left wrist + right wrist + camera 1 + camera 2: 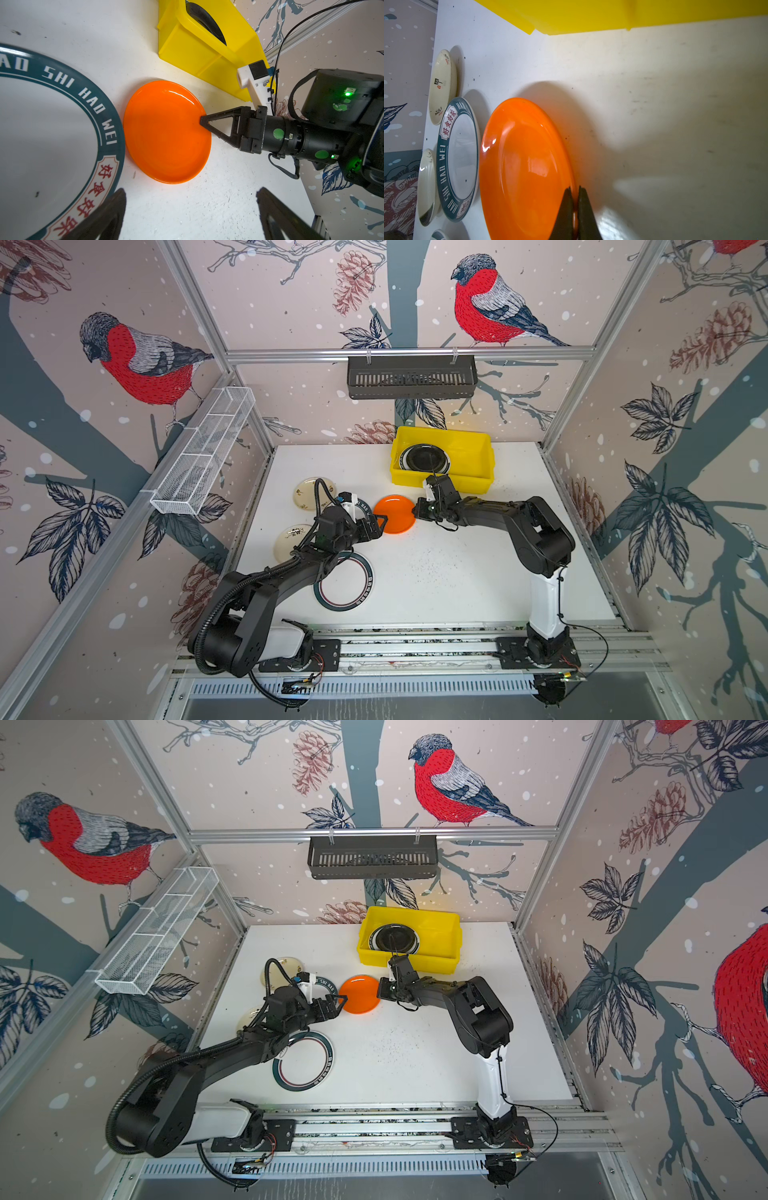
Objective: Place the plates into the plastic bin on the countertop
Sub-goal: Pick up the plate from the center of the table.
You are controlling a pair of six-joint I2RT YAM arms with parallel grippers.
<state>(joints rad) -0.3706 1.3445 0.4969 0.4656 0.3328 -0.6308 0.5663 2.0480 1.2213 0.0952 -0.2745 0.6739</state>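
Orange plate (395,514) (360,994) (166,133) (525,166): on the white speckled surface (457,572); outside the bin; whether its gripped edge is off the surface I cannot tell
Right claw (413,511) (379,990) (202,122) (574,189): pressed together on the orange plate's right rim; in the right wrist view a sliver of orange shows between the two dark fingers (564,207)
Left claw (382,523) (340,1004) (191,193): spread wide; holding nothing; at the orange plate's left edge, on the side nearest the robot's bases; whether it touches the rim I cannot tell
Plastic bin (473,483) (440,961) (197,52) (591,14): yellow; behind the orange plate and a little to its right; near it but apart
Black plate (424,458) (392,938): lying flat inside the bin, in the half closer to the orange plate; a paler ring shows around it
Lettered plate (365,506) (328,982) (52,124) (460,149): white with a dark green rim; just left of the orange plate, rims touching or nearly so; partly under the left arm in both top views
Second lettered plate (345,585) (303,1063): flat on the surface; nearer the robot's bases than the orange plate, to its left; partly hidden by the left arm
Cream plates (309,491) (291,541) (442,87) (426,187): two; further left of the orange plate, past the lettered plate; apart from each other
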